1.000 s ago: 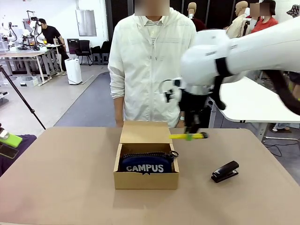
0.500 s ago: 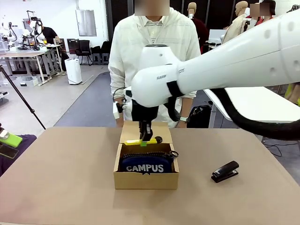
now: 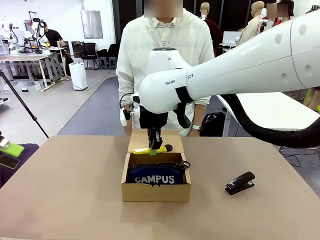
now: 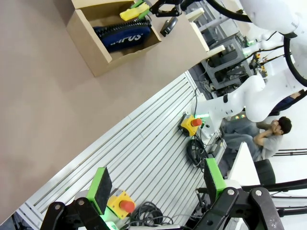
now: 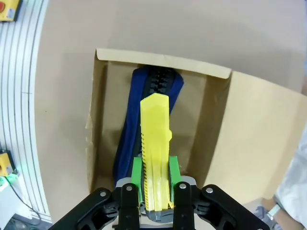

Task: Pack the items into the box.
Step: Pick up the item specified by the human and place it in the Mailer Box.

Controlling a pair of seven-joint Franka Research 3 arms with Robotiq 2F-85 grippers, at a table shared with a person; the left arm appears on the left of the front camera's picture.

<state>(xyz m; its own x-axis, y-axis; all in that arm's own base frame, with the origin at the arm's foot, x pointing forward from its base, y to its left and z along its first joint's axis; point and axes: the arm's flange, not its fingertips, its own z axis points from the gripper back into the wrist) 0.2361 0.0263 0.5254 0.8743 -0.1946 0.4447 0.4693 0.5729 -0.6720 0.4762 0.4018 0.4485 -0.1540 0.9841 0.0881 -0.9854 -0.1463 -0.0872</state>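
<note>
Right wrist view: right tool [image 5: 155, 176] clamps yellow cutter [image 5: 154, 136] lengthwise over CAMPUS pouch [image 5: 128, 141] in cardboard box [image 5: 98, 120] for drop-in; left tool [image 4: 158, 184] open, empty.

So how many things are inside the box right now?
1. The navy pouch lies inside the box. The yellow tool is over it, clamped in the right end effector, not put down. Anything small beneath the pouch would be hidden.
</note>
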